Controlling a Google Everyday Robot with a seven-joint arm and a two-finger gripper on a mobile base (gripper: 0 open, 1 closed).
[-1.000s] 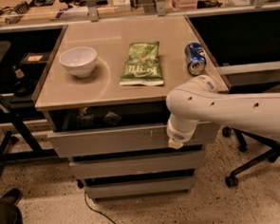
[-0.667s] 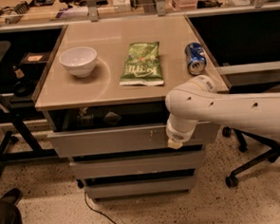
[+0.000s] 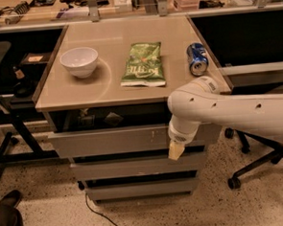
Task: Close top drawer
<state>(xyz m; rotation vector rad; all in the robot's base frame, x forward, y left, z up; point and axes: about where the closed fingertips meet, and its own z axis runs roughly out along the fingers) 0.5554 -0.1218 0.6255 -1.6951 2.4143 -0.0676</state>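
The top drawer [image 3: 109, 141] is a wide grey metal drawer under the tan tabletop [image 3: 130, 89], in the camera view. It stands pulled out a little, and a dark gap above its front shows paper scraps [image 3: 114, 118] inside. White scuffs mark the front right of centre. My gripper [image 3: 175, 151] hangs at the end of the white arm that reaches in from the right. It is against the right part of the drawer front, with its cream tip just below the front's lower edge.
A white bowl [image 3: 79, 61], a green chip bag [image 3: 143, 64] and a blue can [image 3: 197, 58] lie on the tabletop. Two shallower grey drawer fronts [image 3: 130, 166] sit below. An office chair base [image 3: 250, 168] stands at the right, and a cable [image 3: 97, 216] runs on the floor.
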